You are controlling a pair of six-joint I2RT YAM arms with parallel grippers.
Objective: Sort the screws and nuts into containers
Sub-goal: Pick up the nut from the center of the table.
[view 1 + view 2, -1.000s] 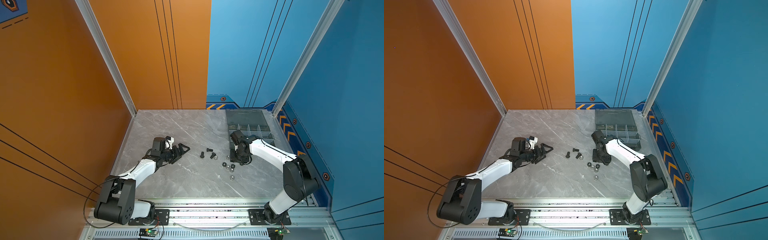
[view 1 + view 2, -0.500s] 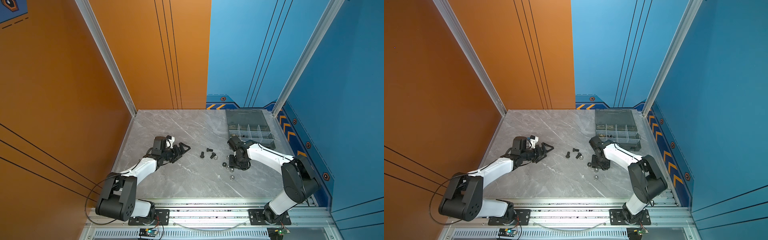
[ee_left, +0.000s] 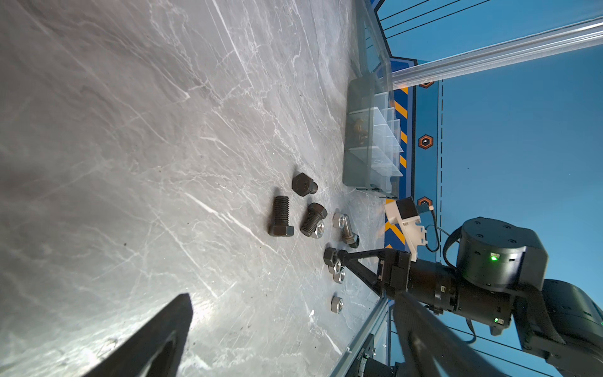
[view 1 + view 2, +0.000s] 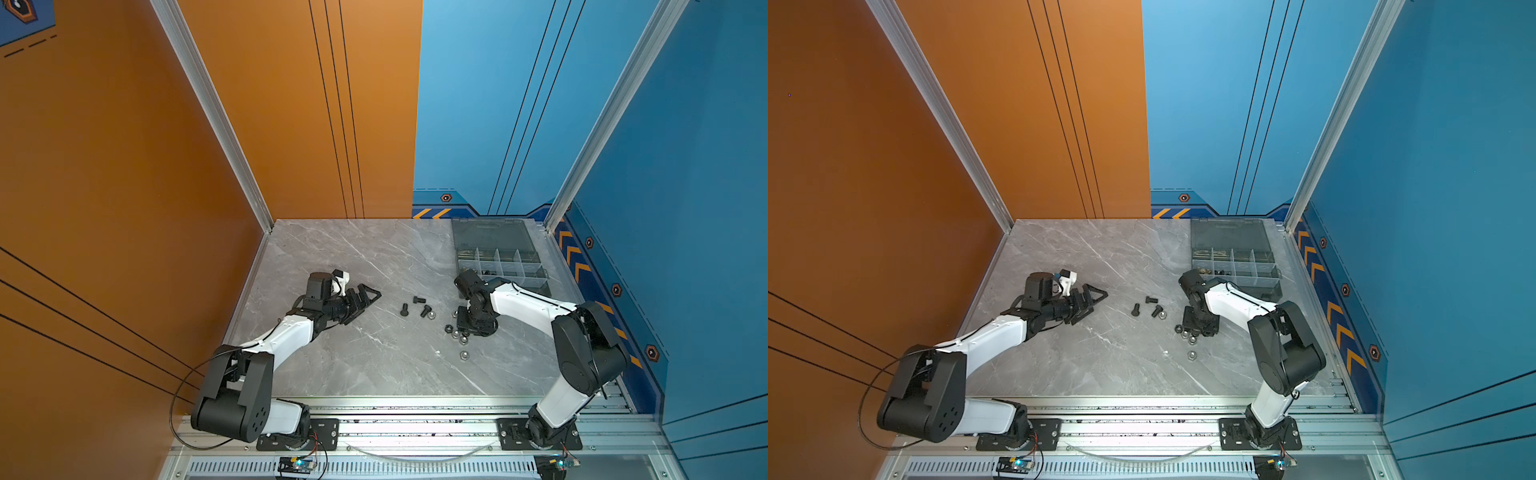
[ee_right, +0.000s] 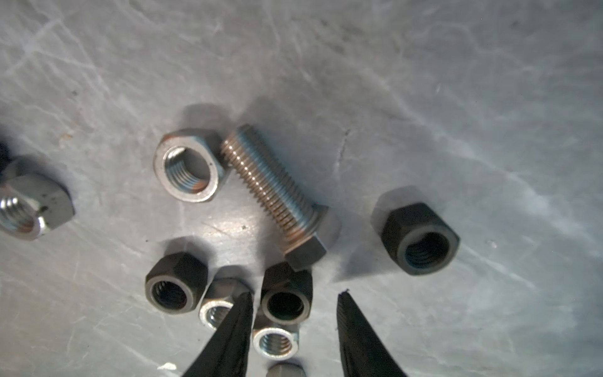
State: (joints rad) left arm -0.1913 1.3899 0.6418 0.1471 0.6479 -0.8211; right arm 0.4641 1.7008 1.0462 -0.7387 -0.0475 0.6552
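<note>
My right gripper (image 5: 295, 295) is down at the table over a cluster of nuts, open, its fingers either side of a black hex nut (image 5: 286, 300) with a gap left on one side. Silver nuts (image 5: 275, 341) and another black nut (image 5: 176, 282) crowd against it. A silver hex-head screw (image 5: 274, 189) lies just beyond. Three black screws (image 4: 419, 305) lie toward the table's middle. My left gripper (image 4: 365, 297) hovers open and empty to their left. The containers (image 4: 500, 266) are compartments of a grey organizer box at the back right.
The box's open lid (image 4: 490, 232) lies flat behind it, by the blue wall. A lone silver nut (image 4: 464, 354) sits nearer the front edge. One more black nut (image 5: 421, 240) rests beside the cluster. The orange wall borders the left side.
My right gripper has come down lower over the nut cluster, its jaws narrowing. The left arm has stayed put.
</note>
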